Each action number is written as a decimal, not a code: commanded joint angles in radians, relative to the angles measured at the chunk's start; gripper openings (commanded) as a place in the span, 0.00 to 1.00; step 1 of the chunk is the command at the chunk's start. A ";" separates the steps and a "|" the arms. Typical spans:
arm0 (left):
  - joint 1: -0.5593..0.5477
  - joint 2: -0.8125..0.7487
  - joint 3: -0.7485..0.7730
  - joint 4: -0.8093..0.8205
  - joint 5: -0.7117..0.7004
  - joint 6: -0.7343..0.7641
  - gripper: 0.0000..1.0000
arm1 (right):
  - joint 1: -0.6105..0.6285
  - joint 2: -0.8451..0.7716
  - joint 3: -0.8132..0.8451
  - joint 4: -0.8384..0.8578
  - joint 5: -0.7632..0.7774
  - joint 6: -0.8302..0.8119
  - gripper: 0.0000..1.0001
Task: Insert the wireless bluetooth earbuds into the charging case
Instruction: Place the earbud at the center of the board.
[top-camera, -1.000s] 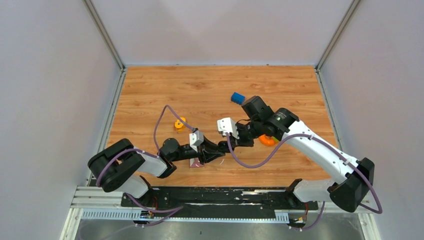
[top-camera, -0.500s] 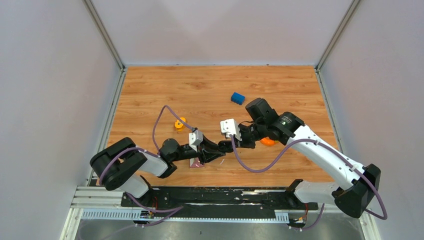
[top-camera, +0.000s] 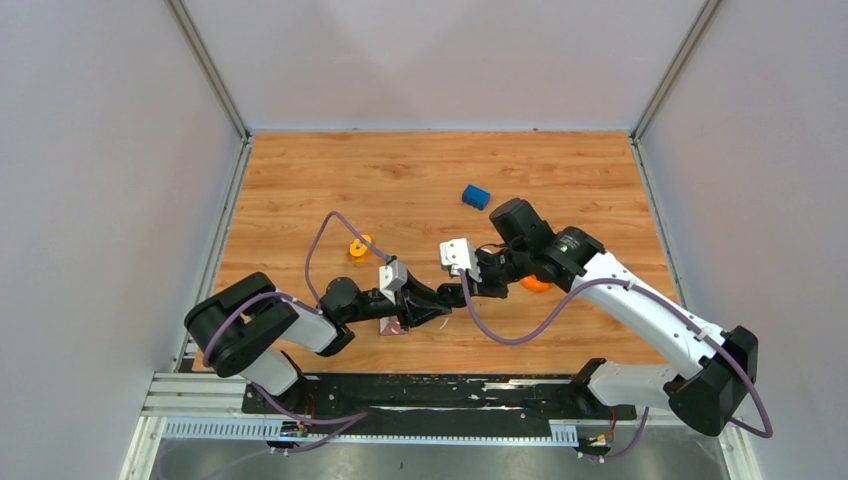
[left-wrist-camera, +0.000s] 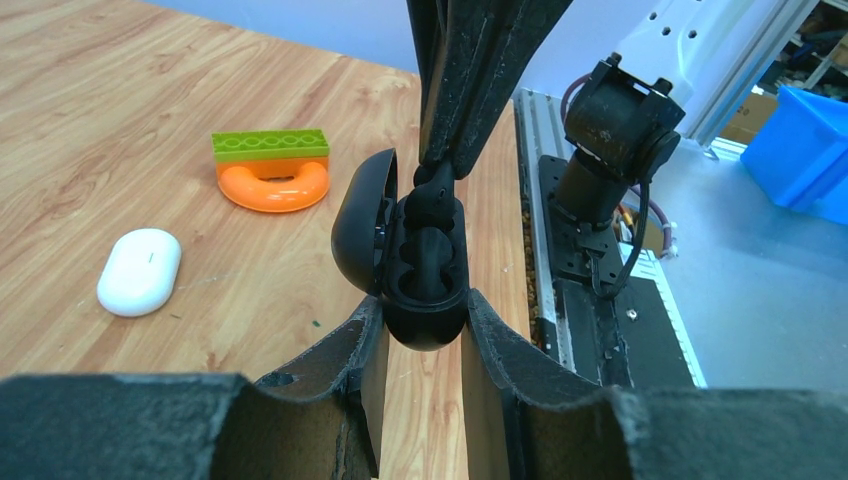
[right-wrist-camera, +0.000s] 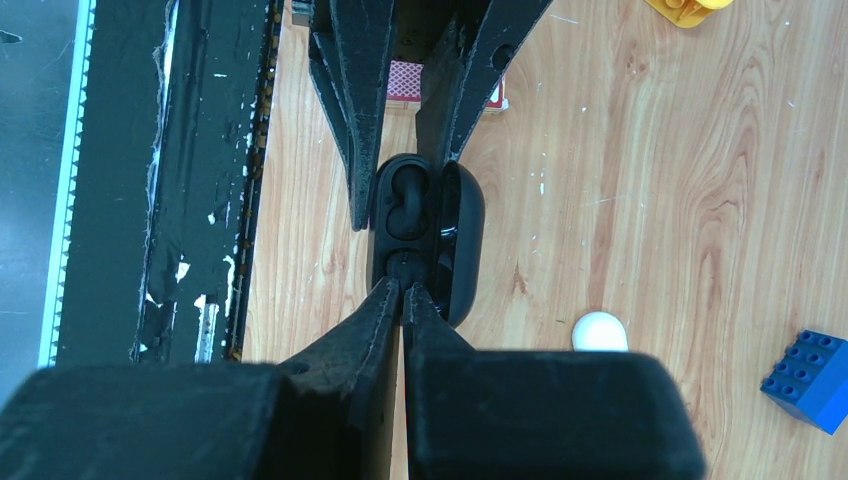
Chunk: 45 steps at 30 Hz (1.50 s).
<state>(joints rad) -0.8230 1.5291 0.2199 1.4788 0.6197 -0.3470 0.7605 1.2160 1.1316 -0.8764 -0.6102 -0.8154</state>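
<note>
The charging case (left-wrist-camera: 425, 260) is black, with its lid hinged open to the back, and hangs above the table. My left gripper (left-wrist-camera: 425, 320) is shut on its lower end. From the opposite side my right gripper (right-wrist-camera: 403, 285) is shut on a small black earbud (right-wrist-camera: 400, 268), which sits at the case's (right-wrist-camera: 425, 225) near cavity. I cannot tell whether the other cavity (right-wrist-camera: 400, 203) holds a bud. In the top view the two grippers meet tip to tip, the left gripper (top-camera: 440, 297) facing the right gripper (top-camera: 463, 292), and they hide the case.
A white pill-shaped oval (left-wrist-camera: 140, 270) lies on the table beside an orange ring (left-wrist-camera: 272, 185) with a green brick (left-wrist-camera: 270, 145) on it. A blue block (top-camera: 476, 196) lies farther back. A small orange piece (top-camera: 358, 247) and a red patterned box (top-camera: 392, 325) sit near the left arm.
The right arm's elbow has swung a little to the right and nearer. Both grippers stay together at the case, still shut.
</note>
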 joint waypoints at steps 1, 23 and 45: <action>-0.001 0.006 0.015 0.129 0.009 -0.005 0.00 | -0.003 -0.005 0.004 0.042 -0.021 0.013 0.04; 0.001 -0.005 0.003 0.129 -0.026 0.013 0.00 | -0.024 0.019 -0.009 0.027 -0.034 0.051 0.05; 0.001 -0.004 0.004 0.129 -0.018 0.008 0.00 | -0.039 -0.051 -0.052 0.086 0.013 0.050 0.22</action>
<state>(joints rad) -0.8230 1.5299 0.2161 1.4776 0.5953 -0.3508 0.7250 1.2278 1.0767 -0.8223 -0.6140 -0.7647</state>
